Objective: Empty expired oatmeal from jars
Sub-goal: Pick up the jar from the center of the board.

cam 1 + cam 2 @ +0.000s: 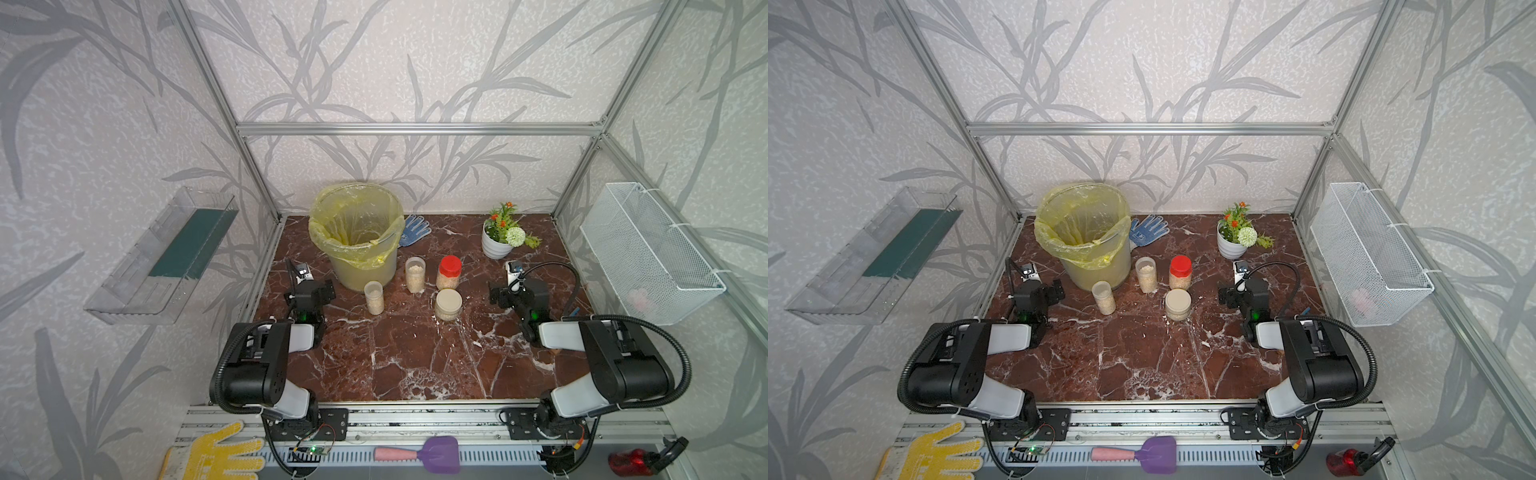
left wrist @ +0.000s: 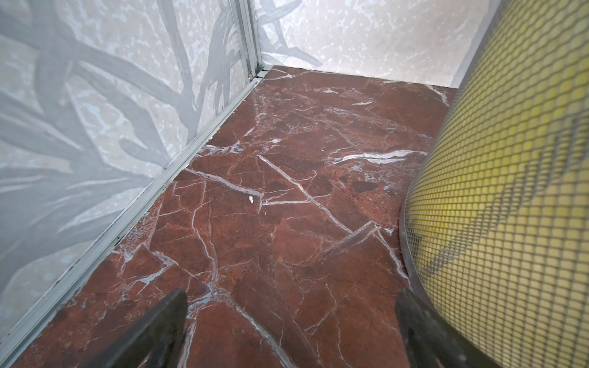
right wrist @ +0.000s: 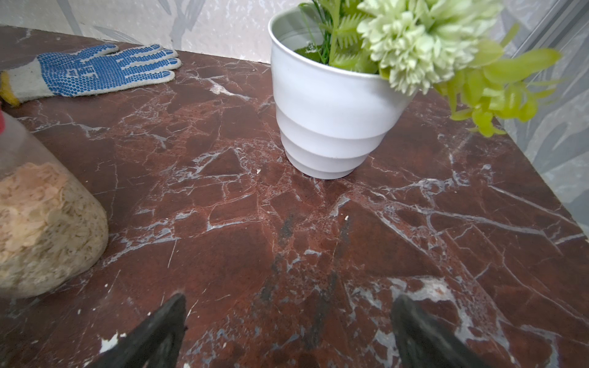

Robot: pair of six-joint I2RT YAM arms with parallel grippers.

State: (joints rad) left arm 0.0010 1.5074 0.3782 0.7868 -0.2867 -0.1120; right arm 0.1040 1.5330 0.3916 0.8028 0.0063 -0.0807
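Oatmeal (image 3: 41,223): pale flakes, visible through the walls of all four jars (image 1: 1146,274). Each jar is part full, but only the red-capped jar and the squat jar have their lids on. None is emptied yet.

Position: the jars stand upright on the desk (image 1: 415,365), apart from one another, between the two end effectors.
- The short slim jar (image 1: 374,297) is nearest the left end effector (image 2: 291,299), on its right.
- The red-capped jar (image 1: 449,272) and the squat jar (image 1: 448,304) with the beige lid are nearest the right end effector (image 3: 288,302), on its left.
- The tall slim jar (image 1: 414,274) stands midway.

End effectors: both sit low over the desk with jaws spread wide and nothing between them.

Receptacle: the bucket (image 1: 365,270), with a yellow liner (image 1: 332,232) folded over its rim, stands just beside the left end effector, ahead and to its right. The short slim jar is just beside its wall. The bucket seems empty, though the liner's folds hide the bottom.

Judgement: the jars are grouped by the open bucket so each carry is short. Each lidded jar probably needs one end effector to hold it and the other to remove the lid before tipping.

Not task items: the flower pot (image 3: 328,127) stands ahead of the right end effector. The blue glove (image 3: 102,70) lies farther ahead, to its left.
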